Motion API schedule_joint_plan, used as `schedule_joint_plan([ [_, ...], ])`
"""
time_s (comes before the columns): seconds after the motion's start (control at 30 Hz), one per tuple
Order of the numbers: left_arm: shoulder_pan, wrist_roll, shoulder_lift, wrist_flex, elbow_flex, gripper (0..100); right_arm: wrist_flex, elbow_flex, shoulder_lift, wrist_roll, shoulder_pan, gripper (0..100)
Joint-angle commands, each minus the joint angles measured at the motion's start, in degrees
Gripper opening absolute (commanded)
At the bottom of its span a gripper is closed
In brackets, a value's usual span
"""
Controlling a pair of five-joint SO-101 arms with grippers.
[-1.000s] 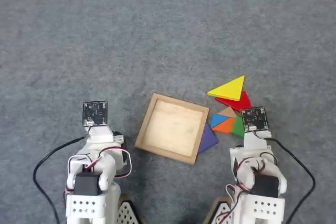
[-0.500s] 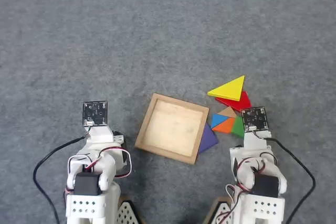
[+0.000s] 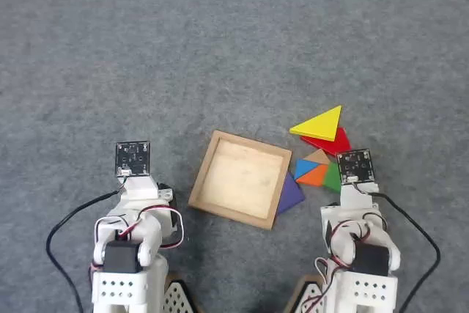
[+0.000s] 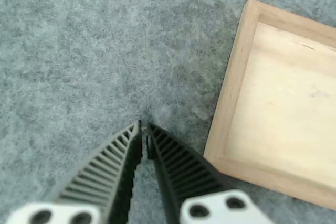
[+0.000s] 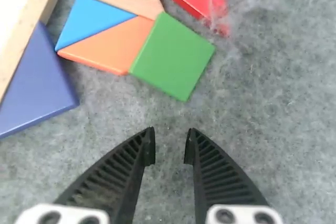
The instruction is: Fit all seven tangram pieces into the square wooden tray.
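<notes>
Beside one tray point(image 3: 204, 170), seven pieces point(image 3: 315, 175)

No change is to be reported between the earlier pictures and now. In the high view no movement is registered. The left arm point(image 3: 135, 207) and the right arm point(image 3: 357, 214) are not displaced. The wooden tray point(image 3: 203, 168) is not shifted or turned on the grey felt point(image 3: 146, 64). No piece beside the tray's right edge is lifted, slid or rotated: not the yellow triangle point(image 3: 322, 124), the red triangle point(image 3: 331, 143), the wood-coloured triangle point(image 3: 319, 156), the blue triangle point(image 3: 302, 166), the orange triangle point(image 3: 314, 175), the green square point(image 3: 333, 176) or the purple piece point(image 3: 289, 194). Nothing has been added to the tray.
</notes>
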Motion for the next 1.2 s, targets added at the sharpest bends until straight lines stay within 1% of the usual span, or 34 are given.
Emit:
schedule_joint_plan([
  [0.0,-0.35,-0.62,-1.14,0.09,-0.66,1,0.31,0.97,-1.27,0.18,-0.31,10.6],
  [0.77,-0.35,-0.62,-1.14,0.09,-0.66,1,0.31,0.97,-1.27,0.09,-0.48,10.6],
  [1.0,-0.35,-0.62,-1.14,0.09,-0.66,1,0.31,0.97,-1.19,0.00,-6.20,10.7],
  [1.17,-0.35,-0.62,-1.14,0.09,-0.66,1,0.22,0.97,-1.19,0.00,-15.08,10.7],
])
